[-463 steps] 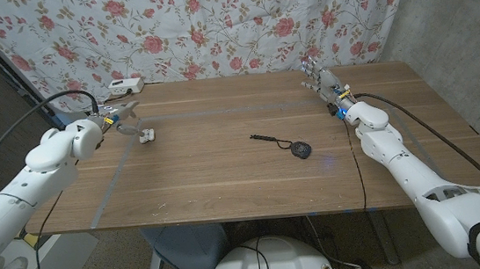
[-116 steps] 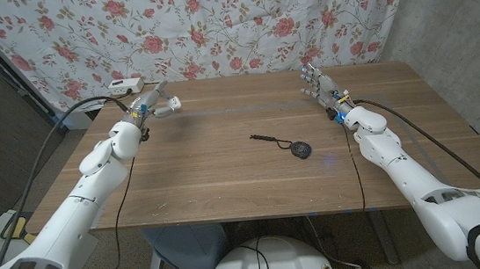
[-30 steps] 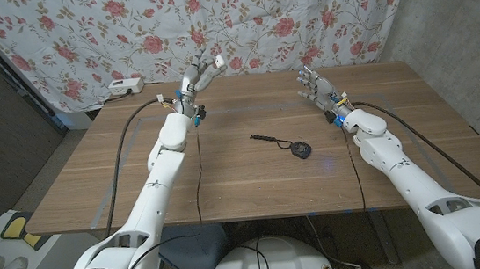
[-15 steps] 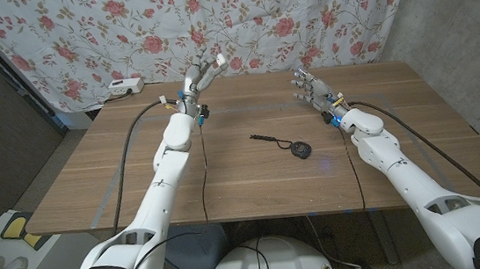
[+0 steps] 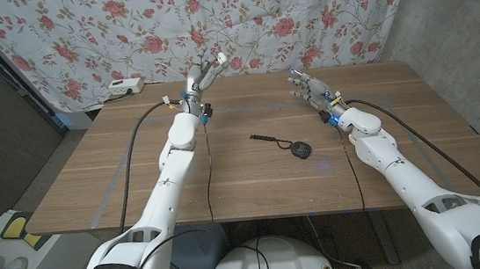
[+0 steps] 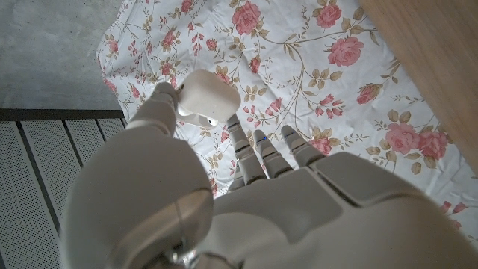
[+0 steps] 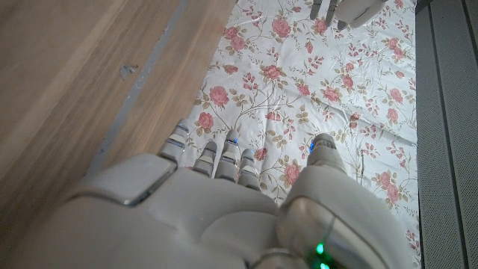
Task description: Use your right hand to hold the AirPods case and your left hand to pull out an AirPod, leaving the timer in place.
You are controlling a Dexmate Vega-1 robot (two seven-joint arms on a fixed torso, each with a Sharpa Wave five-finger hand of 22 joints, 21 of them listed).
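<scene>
Rose-print cloth hangs behind the wooden table [image 5: 225, 167]. One AirPods case [image 5: 220, 59] is pinched at the fingertips of the raised left hand [image 5: 202, 75], above the table's far edge; the right hand [image 5: 304, 88] hovers with fingers spread, holding nothing. One black timer [image 5: 302, 150] with its cord lies mid-table, untouched. The case is in the wrong hand for the task, so a handover looks needed, and a fingertip pinch that light could let it slip and drop behind the table.

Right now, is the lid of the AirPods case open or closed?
Open, as far as visible: the AirPods case pinched in the left hand fingers shows a gap and its inside below the rounded shell.
</scene>
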